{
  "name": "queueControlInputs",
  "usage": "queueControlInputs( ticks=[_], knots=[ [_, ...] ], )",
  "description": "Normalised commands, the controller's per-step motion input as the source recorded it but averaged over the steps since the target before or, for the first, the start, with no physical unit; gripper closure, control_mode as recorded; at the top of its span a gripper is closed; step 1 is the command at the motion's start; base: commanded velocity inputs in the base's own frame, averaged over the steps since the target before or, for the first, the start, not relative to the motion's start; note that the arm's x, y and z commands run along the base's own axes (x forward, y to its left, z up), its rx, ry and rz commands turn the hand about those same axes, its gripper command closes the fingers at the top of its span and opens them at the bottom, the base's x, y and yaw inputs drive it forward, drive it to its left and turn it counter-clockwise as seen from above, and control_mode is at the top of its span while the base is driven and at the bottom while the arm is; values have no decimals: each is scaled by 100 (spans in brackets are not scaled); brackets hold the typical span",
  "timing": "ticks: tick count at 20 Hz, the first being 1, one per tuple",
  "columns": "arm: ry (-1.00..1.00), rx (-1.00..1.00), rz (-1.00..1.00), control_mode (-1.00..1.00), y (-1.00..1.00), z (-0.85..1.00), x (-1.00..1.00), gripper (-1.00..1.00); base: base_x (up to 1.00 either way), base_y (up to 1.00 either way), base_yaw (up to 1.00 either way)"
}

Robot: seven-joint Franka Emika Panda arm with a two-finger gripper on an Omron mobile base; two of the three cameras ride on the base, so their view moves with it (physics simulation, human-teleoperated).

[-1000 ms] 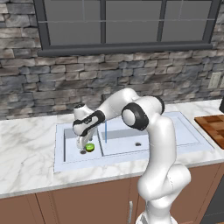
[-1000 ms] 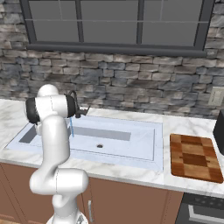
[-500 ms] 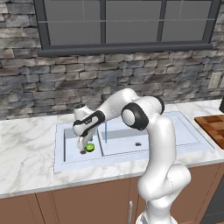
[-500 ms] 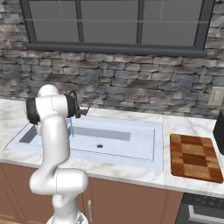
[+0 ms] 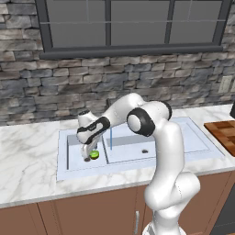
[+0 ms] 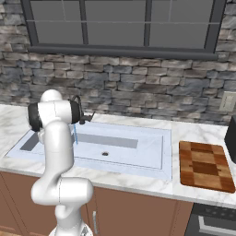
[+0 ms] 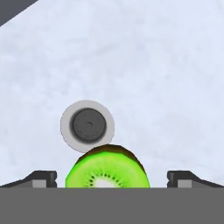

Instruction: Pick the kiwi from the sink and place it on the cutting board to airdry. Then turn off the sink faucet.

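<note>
Reaching down into the smaller basin of the sink (image 5: 64,160), the white arm is bending low over the counter (image 5: 27,156) with its gripper (image 5: 90,155) hanging right at the kiwi (image 5: 94,154). The jaws are standing open, one dark tip well out on either side of the fruit, and neither tip is touching it. In the hand view the kiwi (image 7: 107,170) is sitting between those tips, cut face up, bright green with a pale centre and a dark brown rim. It is lying on the pale basin floor just beside the round dark drain hole (image 7: 89,125), its rim overlapping the drain's grey ring from where the camera is looking.

A thin blue stream of water (image 5: 110,139) is running down into the larger basin, close to the divider between the two basins. From the right base view the dark sink faucet (image 6: 84,117) is showing just behind the arm's elbow, near the back edge of the sink (image 6: 152,170), and the same water stream (image 6: 75,134) is falling beside it.

The cutting board (image 6: 204,166), checkered in reddish browns, is lying flat on the counter toward its right end, well apart from the kiwi and just past the sink's right rim. Its corner (image 5: 224,134) is showing at the right edge of the left base view.
</note>
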Motion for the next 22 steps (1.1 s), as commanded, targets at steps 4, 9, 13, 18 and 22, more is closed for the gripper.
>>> queueControlInputs(
  ticks=[4,9,13,18,22],
  knots=[
    [0,0,0,-100,0,-5,0,-100,0,0,0],
    [0,0,0,-100,0,-6,0,-100,0,0,0],
    [0,0,0,-100,0,-5,0,-100,0,0,0],
    [0,0,0,-100,0,-5,0,-100,0,0,0],
    [0,0,0,-100,-1,-5,0,-100,0,0,0]
  ],
)
